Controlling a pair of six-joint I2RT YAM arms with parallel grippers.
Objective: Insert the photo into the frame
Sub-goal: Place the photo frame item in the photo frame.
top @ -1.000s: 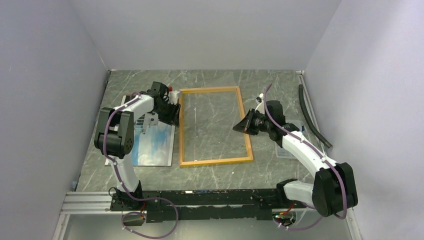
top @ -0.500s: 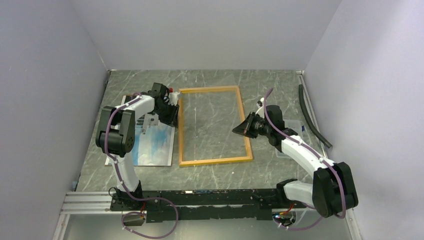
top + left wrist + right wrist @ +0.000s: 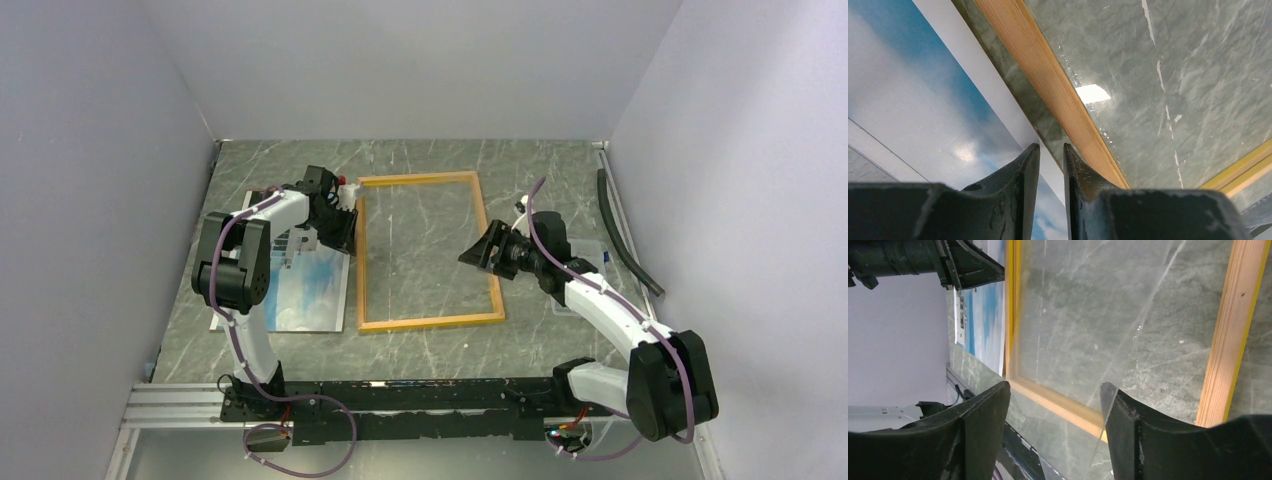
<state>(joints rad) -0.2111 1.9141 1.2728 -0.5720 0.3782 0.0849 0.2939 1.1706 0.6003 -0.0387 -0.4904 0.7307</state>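
— Left pincer [image 3: 1050, 150]: what state is reported?

— Its fingers are drawn nearly together at the right long edge of the photo [image 3: 300, 290]. Whether that edge is pinched cannot be told. The right pincer [image 3: 1055, 390] is spread, nothing held, above the pane by the right rail of the frame [image 3: 430, 322].

— Which relation governs the transfer?

— The photo lies flat on the counter [image 3: 540, 160], just left of the frame, with long axes parallel, near to far. The left arm is nearer. Compared with a second ago, the right pincer has been opened from pressed together, and the left has been narrowed.
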